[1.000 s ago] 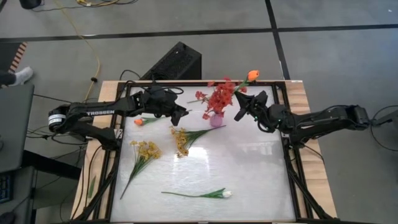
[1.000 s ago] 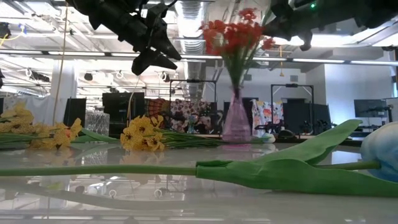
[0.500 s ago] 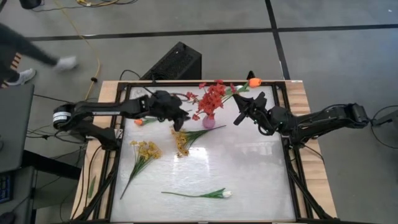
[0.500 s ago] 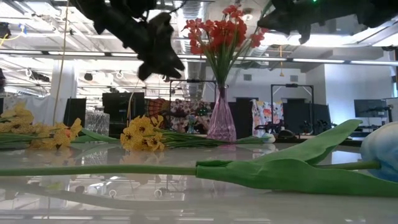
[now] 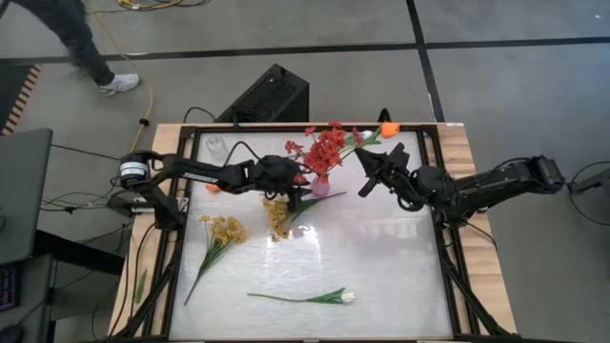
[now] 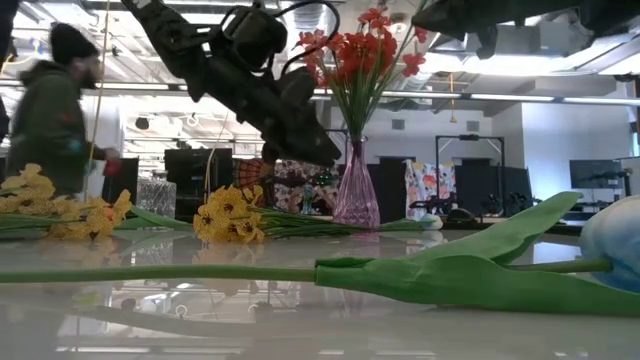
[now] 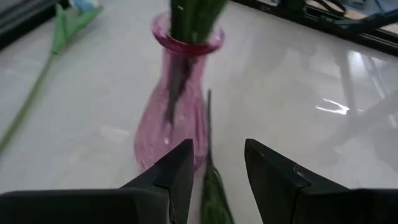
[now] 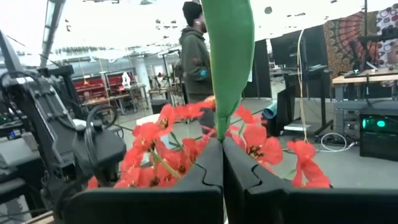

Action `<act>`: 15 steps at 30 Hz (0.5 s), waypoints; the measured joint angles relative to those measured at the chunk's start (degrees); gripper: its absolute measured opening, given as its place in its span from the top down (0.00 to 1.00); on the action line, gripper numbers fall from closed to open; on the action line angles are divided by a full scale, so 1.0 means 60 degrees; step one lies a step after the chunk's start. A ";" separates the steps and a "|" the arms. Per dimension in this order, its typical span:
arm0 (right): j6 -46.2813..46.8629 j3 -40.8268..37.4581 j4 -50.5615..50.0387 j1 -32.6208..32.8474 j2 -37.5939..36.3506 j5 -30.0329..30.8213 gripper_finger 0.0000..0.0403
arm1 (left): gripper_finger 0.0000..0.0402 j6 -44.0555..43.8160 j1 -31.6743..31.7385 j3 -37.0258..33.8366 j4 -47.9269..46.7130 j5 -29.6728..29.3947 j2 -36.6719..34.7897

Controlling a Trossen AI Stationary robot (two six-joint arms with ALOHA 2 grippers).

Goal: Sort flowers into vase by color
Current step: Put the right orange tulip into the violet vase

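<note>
A pink glass vase (image 5: 322, 185) (image 7: 175, 106) (image 6: 355, 192) stands on its base at the table's far middle and holds red flowers (image 5: 324, 151). My left gripper (image 7: 217, 177) (image 5: 294, 183) is open beside the vase, its fingers on either side of a yellow spray's stem (image 7: 210, 186) without touching it. That spray (image 5: 277, 215) lies flat, as do a second yellow spray (image 5: 225, 230), a white tulip (image 5: 345, 297) and a small orange bloom (image 5: 212, 187). My right gripper (image 8: 222, 163) (image 5: 366, 164) is shut on an orange-bloomed flower (image 5: 387, 126) right of the vase. My right gripper pinches the flower's green leaf or stem (image 8: 222, 127) between its two shut fingers. The fingers reach toward the table's left, about level. The green part rises above the fingers, and the flower is clear of the table, its orange bloom toward the far edge.
A black frame (image 5: 448, 248) runs around the glossy white tabletop. A dark box (image 5: 272, 95) stands beyond the far edge. A person (image 6: 50, 110) walks past behind the table. The near half holds the white tulip, its long stem (image 6: 200, 272) and the stem of a yellow spray.
My left gripper has come down and toward the table's right, rolling a little, from above the table to low beside the vase over the yellow spray's stem. The vase with the red flowers has shifted slightly toward the left and stands as upright as a second ago.
</note>
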 joint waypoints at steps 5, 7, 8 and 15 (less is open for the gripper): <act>-0.0004 0.0008 -0.0035 -0.0004 0.0090 0.0004 0.96 | 0.60 0.0562 0.0015 0.0015 0.0433 -0.0467 0.0013; -0.0007 0.0008 -0.0048 -0.0027 0.0113 0.0004 0.96 | 0.57 0.0931 0.0015 0.0015 0.0772 -0.0479 0.0013; -0.0007 0.0008 -0.0008 -0.0057 0.0163 0.0007 0.96 | 0.55 0.1049 0.0015 0.0015 0.0941 -0.0478 0.0013; 0.0474 0.0008 0.0051 -0.0230 0.0803 -0.0023 0.96 | 0.48 0.1432 0.0060 0.0015 0.1198 -0.0602 0.0021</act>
